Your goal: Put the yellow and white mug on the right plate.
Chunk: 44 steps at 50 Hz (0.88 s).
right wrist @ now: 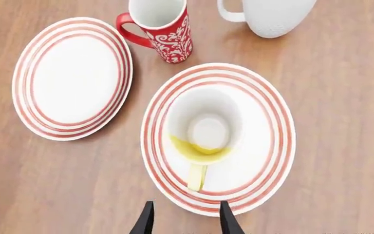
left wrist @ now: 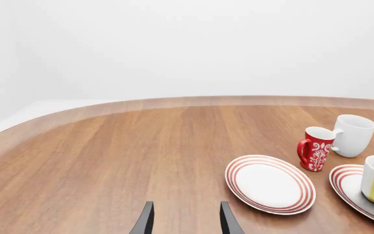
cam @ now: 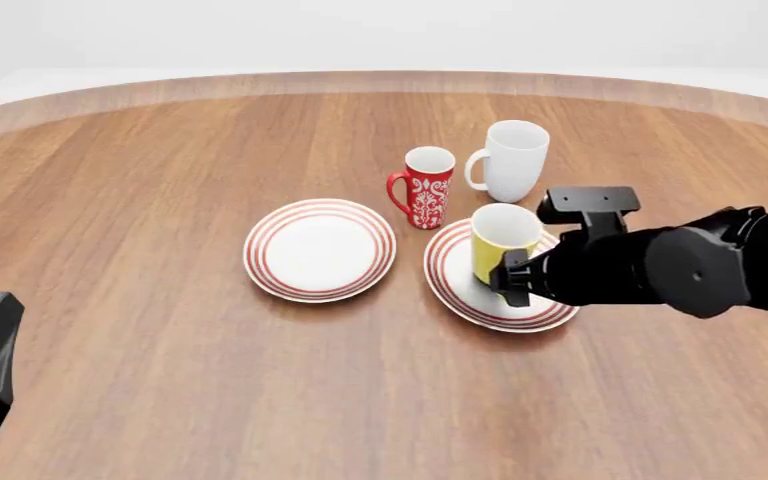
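While the yellow and white mug [right wrist: 203,134] stands upright on the right plate [right wrist: 274,112], we look straight down into its white inside from the right wrist view, and the handle points back toward our right gripper [right wrist: 185,217]. Those two dark fingertips stand apart with nothing between them, just short of the handle and over the plate's near rim, so we have let go. From the front view the same story holds: the mug [cam: 504,240] sits inside the red rings of the right plate [cam: 458,290], a little toward its far side, with our right gripper [cam: 515,282] hanging close by its near side.

We judge the placing itself done. The mug looks settled, not tilted, and clear of the red patterned mug [cam: 426,187] and the white mug [cam: 511,160] standing just beyond the plate. The left plate [cam: 320,249] lies bare to the left, as it should.

Over on the left, our left gripper [left wrist: 185,219] shows its fingertips parted and empty above bare wood of the table [cam: 144,200], well apart from everything; it plays no part here.

What is left, as we read it, is only to draw the right arm back without clipping that handle.
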Tool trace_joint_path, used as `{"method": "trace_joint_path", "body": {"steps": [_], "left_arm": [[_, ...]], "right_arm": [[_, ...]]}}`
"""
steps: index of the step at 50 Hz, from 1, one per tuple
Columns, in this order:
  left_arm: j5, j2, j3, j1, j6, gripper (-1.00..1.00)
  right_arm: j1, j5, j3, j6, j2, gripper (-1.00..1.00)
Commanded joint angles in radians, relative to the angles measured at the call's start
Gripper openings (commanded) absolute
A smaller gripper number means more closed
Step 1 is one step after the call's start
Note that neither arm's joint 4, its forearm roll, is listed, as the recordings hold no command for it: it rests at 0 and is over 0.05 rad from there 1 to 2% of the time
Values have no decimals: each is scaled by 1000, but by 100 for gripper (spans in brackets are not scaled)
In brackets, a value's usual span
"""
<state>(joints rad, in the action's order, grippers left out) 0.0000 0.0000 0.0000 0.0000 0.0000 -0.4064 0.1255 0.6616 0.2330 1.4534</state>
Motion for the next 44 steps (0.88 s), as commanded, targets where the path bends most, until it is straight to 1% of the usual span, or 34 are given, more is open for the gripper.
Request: {"method": "trace_joint_path", "body": {"steps": [1,3,5,9,17,21,24,26,32,37,39,44], "left_arm": [[0,0,0,0,0,100],[0,0,0,0,0,100],[0,0,0,0,0,100],[0,0,0,0,0,100],[0,0,0,0,0,100],[0,0,0,0,0,100],[0,0,0,0,0,100],[0,0,0,0,0,100],[0,0,0,0,0,100],[0,0,0,0,0,100],[0,0,0,0,0,100],[0,0,0,0,0,100]], "right_arm": [[-23,34,-2,13,-52,100],[-25,26,-15,14,-60,100],[-26,44,-16,15,-80,100],[-28,47,-39,18,-114,100],[-36,102,-45,20,-193,100],[-48,115,-47,26,-218,100],[-51,124,-48,25,-236,100],[-30,148,-37,-3,-287,100],[-61,171,-33,2,-314,100],[-59,171,-46,-9,-349,100],[-64,174,-50,-4,-363,100],[-64,206,-51,-8,-417,100]]}}
